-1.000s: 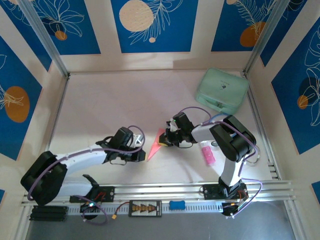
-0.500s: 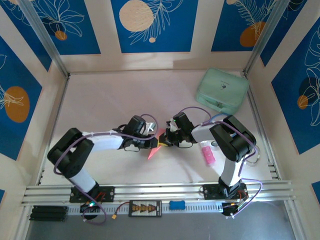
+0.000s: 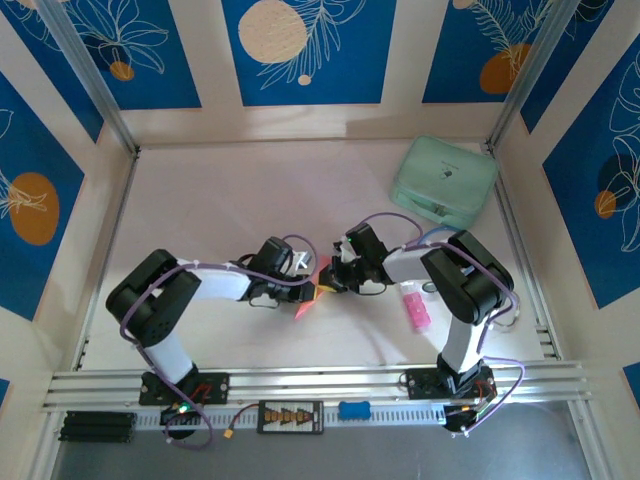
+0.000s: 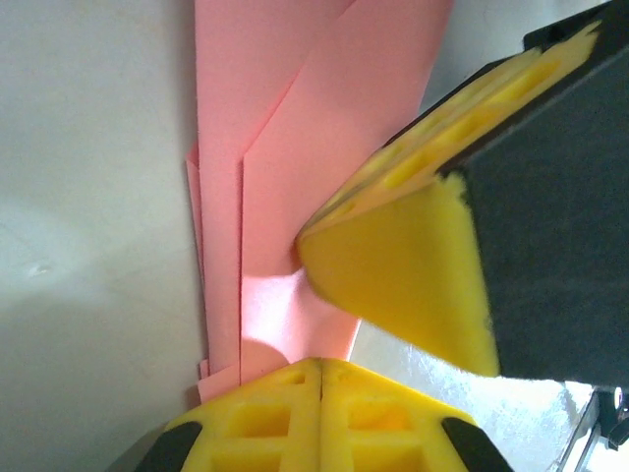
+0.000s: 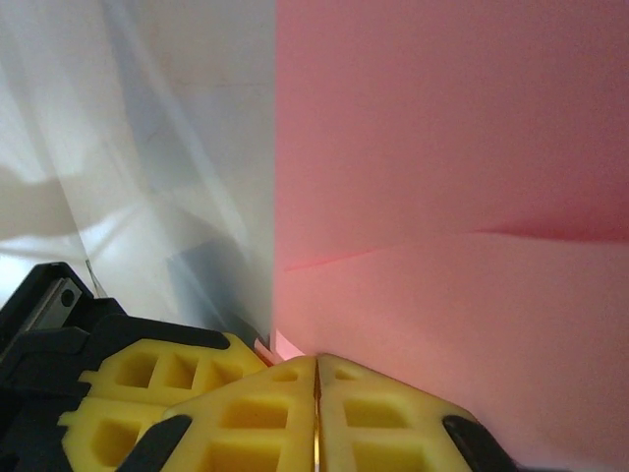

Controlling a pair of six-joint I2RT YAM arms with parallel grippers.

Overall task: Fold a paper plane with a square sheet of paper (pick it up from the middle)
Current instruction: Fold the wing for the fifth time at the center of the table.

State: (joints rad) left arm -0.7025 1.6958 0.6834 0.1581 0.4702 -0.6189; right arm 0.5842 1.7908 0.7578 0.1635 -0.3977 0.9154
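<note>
Folded salmon-pink paper plane [image 3: 306, 302] on the bench [image 3: 220, 200] at frame centre, left hand [image 3: 311, 286] clenched on its edge; right hand [image 3: 326, 283] clenched on it just beside, mint-green case [image 3: 444, 182] upper right

light: bright, even | shadows: soft | wrist focus: soft | glare: patch on paper plane [image 4: 295, 167]

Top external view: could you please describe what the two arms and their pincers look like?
The left arm and right arm have white links, black joints and looping purple cables. The left pincer and right pincer have black bodies and bright yellow fingers moulded with square hollows.
</note>
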